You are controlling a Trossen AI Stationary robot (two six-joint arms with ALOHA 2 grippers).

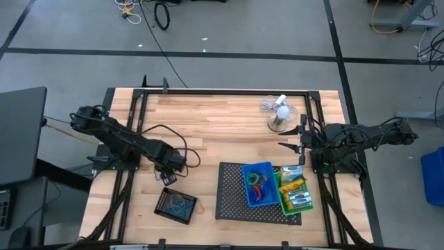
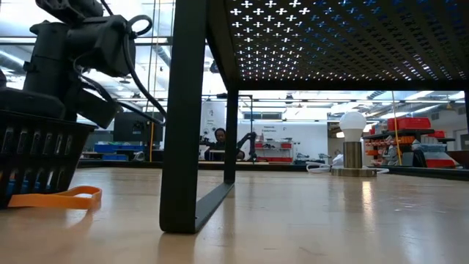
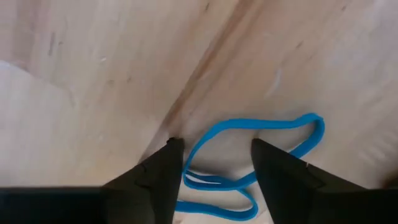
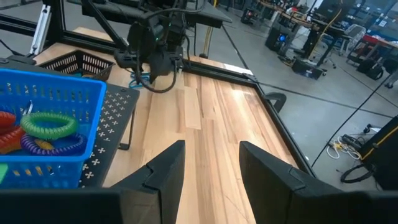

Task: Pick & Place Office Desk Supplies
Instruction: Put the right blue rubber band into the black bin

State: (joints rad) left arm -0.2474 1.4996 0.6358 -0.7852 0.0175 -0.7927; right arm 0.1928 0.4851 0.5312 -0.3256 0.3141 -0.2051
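High view: the left gripper (image 1: 168,177) sits left of centre in the frame, low over the table (image 1: 229,121), just above the small black bin (image 1: 175,205) at lower left, which already holds a few loops. The right gripper (image 1: 295,137) waits at centre right, near the white lamp (image 1: 279,114). At lower centre the black mesh tray (image 1: 232,191) carries a blue bin (image 1: 258,183) of coloured bands and a green bin (image 1: 296,194) of small boxes; no print on them is legible.

Low view: at far left the black bin stands with an orange band (image 2: 55,197) lying flat on the wood beside its base. Nothing readable here either.

Left wrist view: the 2 dark fingers (image 3: 158,171) stand partly apart, straddling 1 side of a blue rubber band (image 3: 249,155) lying limp on the wood at lower centre; they grip nothing yet. The band looks very light, thin and floppy, likely to stretch or slip, so pinching 1 strand flat against the table where it crosses between the tips seems the best hold.

Right wrist view: the right fingers (image 4: 165,165) are apart and empty; the blue bin with green, purple and red loops shows at left. No brand or writing can be read.
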